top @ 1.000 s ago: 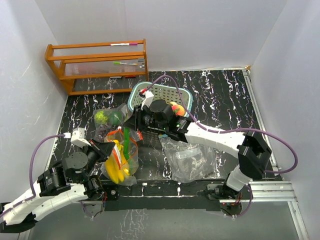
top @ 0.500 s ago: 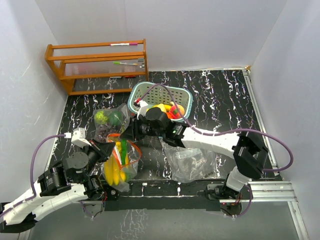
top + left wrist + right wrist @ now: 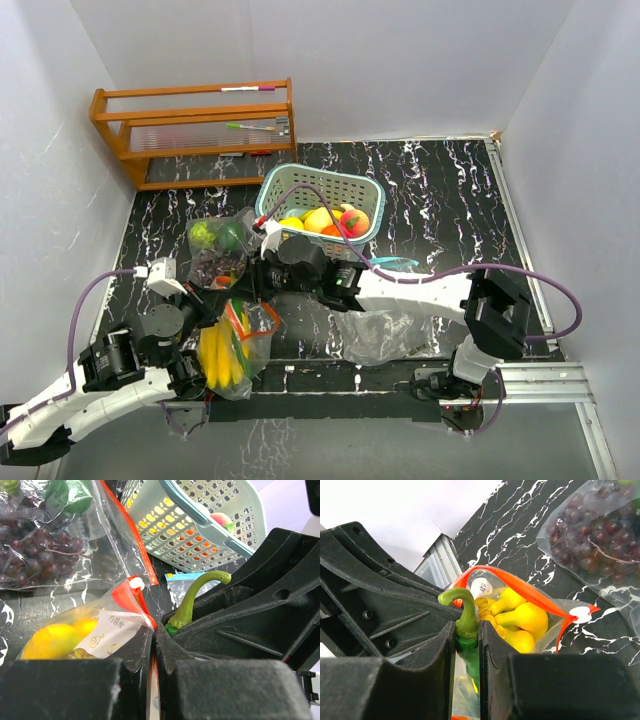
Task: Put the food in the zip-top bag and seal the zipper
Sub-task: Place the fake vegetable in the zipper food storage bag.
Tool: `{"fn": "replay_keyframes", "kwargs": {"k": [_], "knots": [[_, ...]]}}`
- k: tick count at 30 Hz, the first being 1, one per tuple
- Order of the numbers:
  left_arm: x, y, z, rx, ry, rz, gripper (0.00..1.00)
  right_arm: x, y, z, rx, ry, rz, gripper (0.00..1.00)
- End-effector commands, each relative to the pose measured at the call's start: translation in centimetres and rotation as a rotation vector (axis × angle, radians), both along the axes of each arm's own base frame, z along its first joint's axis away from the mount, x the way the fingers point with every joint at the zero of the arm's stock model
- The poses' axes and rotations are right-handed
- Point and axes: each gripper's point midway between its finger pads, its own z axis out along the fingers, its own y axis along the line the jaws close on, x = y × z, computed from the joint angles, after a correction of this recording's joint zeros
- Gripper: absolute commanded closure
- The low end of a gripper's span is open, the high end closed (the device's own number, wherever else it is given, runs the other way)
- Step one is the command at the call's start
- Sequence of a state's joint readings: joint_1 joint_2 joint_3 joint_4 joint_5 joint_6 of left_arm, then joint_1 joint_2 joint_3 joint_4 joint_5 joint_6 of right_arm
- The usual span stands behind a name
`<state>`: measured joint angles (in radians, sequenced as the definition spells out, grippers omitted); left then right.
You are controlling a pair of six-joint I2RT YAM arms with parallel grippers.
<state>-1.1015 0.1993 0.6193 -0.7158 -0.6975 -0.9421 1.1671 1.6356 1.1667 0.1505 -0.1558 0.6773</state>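
Left gripper [image 3: 154, 640] is pressed together on the orange rim of the bag [image 3: 112, 622]. Right gripper [image 3: 466, 640] is nearly closed, pinching a green fruit [image 3: 465, 610] just under its curled stem, with the lower end down in the bag mouth. Bananas [image 3: 525, 617] sit inside the bag, just past the right fingers. Beyond them is the grape bag [image 3: 590, 535], then the basket [image 3: 200, 525] with loose fruit [image 3: 322, 218].
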Motion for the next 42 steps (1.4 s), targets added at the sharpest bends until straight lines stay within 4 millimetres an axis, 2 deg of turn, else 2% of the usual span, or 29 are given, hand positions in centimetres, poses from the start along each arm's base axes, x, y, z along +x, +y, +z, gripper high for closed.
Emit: {"fn": "replay_keyframes", "kwargs": {"k": [1,12,16,21,25,28,36,38,42], "knots": [[0.6,-0.6,1.4,-0.05,-0.033,0.014,1.0,-3.3,-0.2,-0.6,-0.023,0.007,0.091,0.92],[0.7,-1.1,2.4,-0.049,-0.054,-0.003,1.0,-5.8,-1.9,-4.3,-0.097,0.085,0.133,0.92],[1.1,-2.5,5.4,-0.071,-0.158,-0.07,1.0,-6.6,-2.0,-4.0,-0.086,0.086,0.154,0.92],[1.6,-4.0,9.5,-0.06,-0.26,-0.121,1.0,-5.7,-3.0,-3.0,-0.071,0.067,0.07,0.92],[1.3,-5.1,11.4,-0.082,-0.317,-0.177,1.0,-5.1,-4.0,-3.0,-0.08,0.061,0.019,0.92],[1.3,-5.3,12.3,-0.123,-0.359,-0.18,1.0,-5.1,-4.3,-3.7,-0.092,0.08,0.006,0.92],[1.4,-6.8,13.0,-0.128,-0.372,-0.219,1.0,-3.6,-6.2,-6.1,-0.115,0.114,-0.133,0.89],[1.5,-7.1,12.6,-0.124,-0.361,-0.224,1.0,-3.3,-5.9,-6.3,-0.109,0.106,-0.134,0.89],[1.6,-7.8,11.6,-0.136,-0.333,-0.231,1.0,-3.0,-4.0,-5.7,-0.09,0.074,-0.1,0.89]]}}
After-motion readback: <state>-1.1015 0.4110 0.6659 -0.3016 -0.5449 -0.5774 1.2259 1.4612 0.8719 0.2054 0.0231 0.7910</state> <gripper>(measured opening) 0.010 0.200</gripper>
